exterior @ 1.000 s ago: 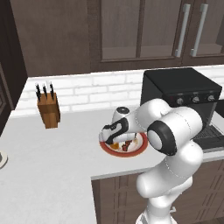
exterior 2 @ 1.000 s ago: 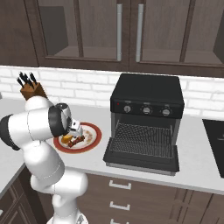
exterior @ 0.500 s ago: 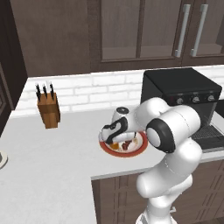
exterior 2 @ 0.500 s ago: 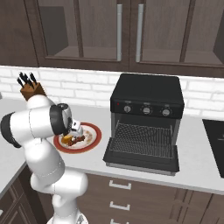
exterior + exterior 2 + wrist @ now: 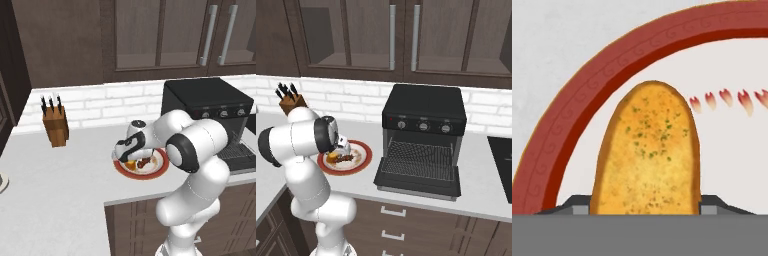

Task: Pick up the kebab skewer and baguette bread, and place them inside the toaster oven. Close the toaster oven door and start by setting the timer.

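Note:
A golden baguette bread lies on a red-rimmed plate, and my gripper has its two fingertips pressed against the bread's sides. From the left base view the gripper is down over the plate, with the bread under it and the dark kebab skewer just to its right. The right base view shows the skewer beside the bread. To the right stands the black toaster oven, its door dropped open and flat.
A wooden knife block stands at the back left of the counter. Dark wall cabinets hang above the oven. The counter's front edge runs just below the plate. A dark cooktop lies right of the oven.
The fingers have closed in onto the baguette bread's sides. The arm has shifted and risen slightly; the plate and oven stay where they were.

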